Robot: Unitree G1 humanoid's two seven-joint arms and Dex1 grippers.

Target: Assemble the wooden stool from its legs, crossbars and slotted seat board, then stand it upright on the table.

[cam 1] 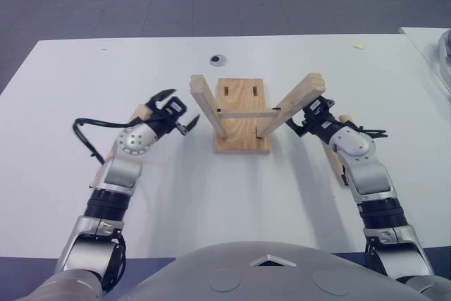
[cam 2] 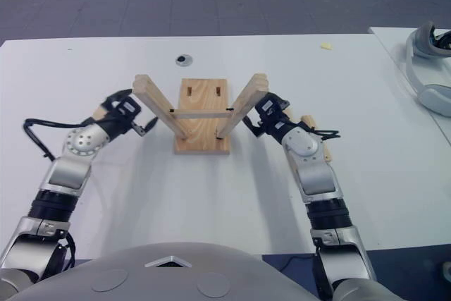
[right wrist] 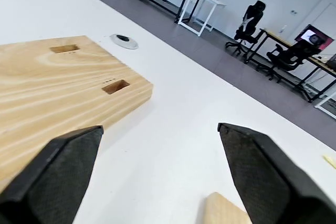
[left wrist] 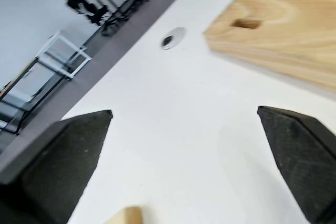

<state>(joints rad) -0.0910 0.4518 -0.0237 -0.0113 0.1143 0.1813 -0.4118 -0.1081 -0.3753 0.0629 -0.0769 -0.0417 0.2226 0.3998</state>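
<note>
the seat board (cam 1: 242, 143) lies flat on the surface (cam 1: 84, 75), two legs (cam 1: 208, 106) splayed in its slots with a crossbar (cam 1: 246, 113) between, left fingers (left wrist: 63, 161) and right fingers (right wrist: 58, 166) released beside them, seemingly to steady each.

Seat board (cam 1: 239, 91) lies flat at the middle of the table (cam 1: 211, 195). On it, the left leg (cam 1: 208, 107) leans left and the right leg (cam 1: 292, 103) leans right, with the crossbar (cam 1: 246, 113) between them. The left gripper (cam 1: 182, 111) sits left of the left leg, the right gripper (cam 1: 304, 118) just right of the right leg. A spare piece (cam 1: 141, 112) lies under the left forearm, another piece (cam 1: 337, 160) beside the right arm. The grommet (cam 1: 217, 59) is behind the board.
</note>
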